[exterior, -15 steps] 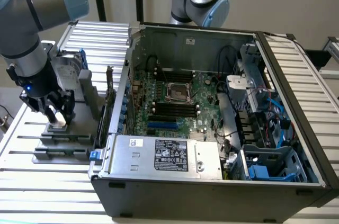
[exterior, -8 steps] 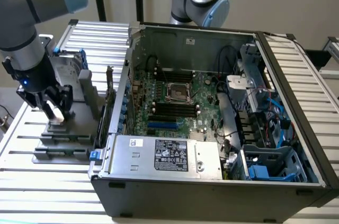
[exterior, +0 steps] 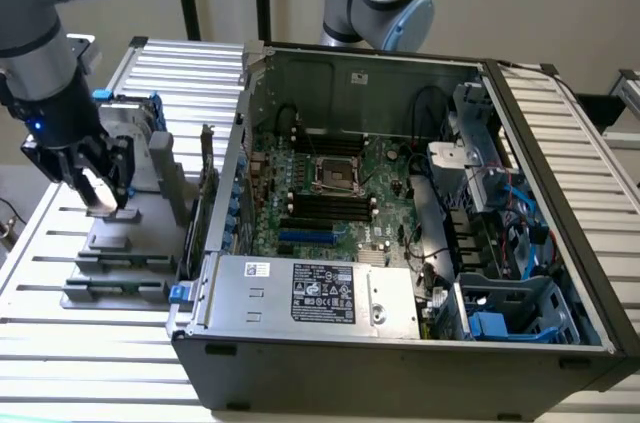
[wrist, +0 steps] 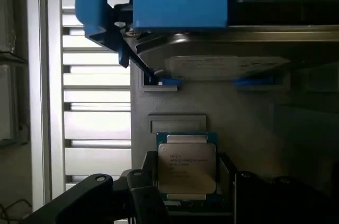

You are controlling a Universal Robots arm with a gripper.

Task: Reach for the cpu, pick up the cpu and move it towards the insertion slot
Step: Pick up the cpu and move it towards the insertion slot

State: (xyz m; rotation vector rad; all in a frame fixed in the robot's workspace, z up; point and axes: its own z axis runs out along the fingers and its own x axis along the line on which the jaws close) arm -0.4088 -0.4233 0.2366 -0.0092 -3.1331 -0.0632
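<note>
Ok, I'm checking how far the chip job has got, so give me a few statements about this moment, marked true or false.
1. The cpu sits in the insertion slot. False: it is at the gripper, outside the computer case.
2. The computer case lies open, its board exposed. True.
3. The gripper hangs over the case's interior. False: it is over the grey holder at the exterior view's left.
4. A hard drive with blue clips stands near the cpu. True.

The cpu (wrist: 186, 167) looks brushed metal, probably matt.
</note>
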